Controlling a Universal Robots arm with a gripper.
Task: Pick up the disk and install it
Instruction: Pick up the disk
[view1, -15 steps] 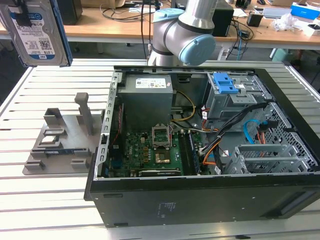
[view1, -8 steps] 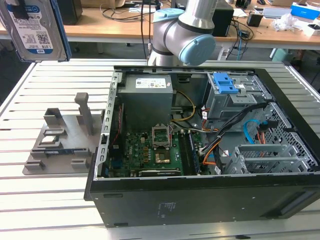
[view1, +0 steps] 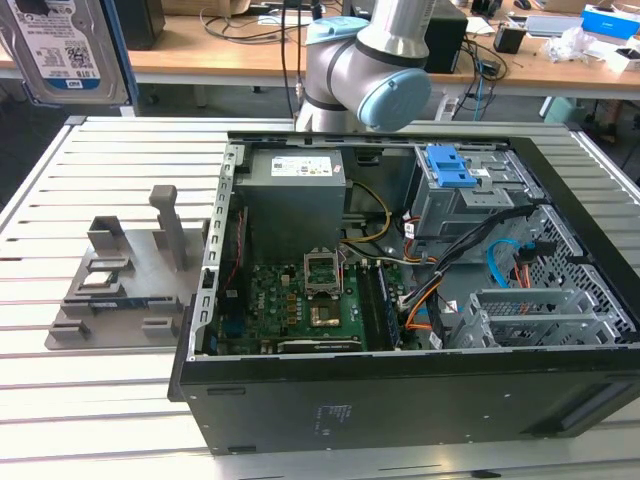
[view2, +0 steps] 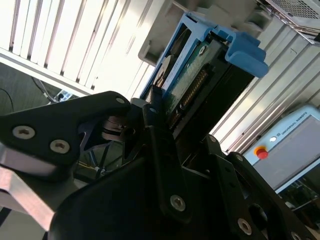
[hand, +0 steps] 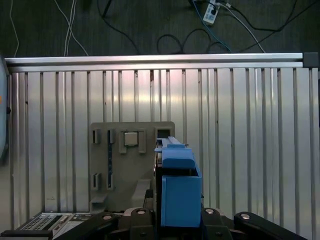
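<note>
1. A slatted metal table (view1: 100, 400) stood in a workshop, with cluttered desks behind it and cables on the dark floor.
2. On the table we saw an open computer case (view1: 400, 400), with a blue latch piece (view1: 450, 165) on top of its grey drive bay.
3. A grey slotted stand (view1: 130, 280) sat just beside the case, on the exterior view's left.
4. The arm (view1: 370, 70) rose behind the case.
5. In the second wrist view, the gripper (view2: 182, 132) had its black fingers (view2: 160, 150) pinching the disk (view2: 200, 75) between them.
6. The disk was raised clear of the table, at the top of the exterior view's left, well apart from the case.
7. In the first wrist view we looked along the disk's blue caddy edge onto the stand and the table slats.
</note>
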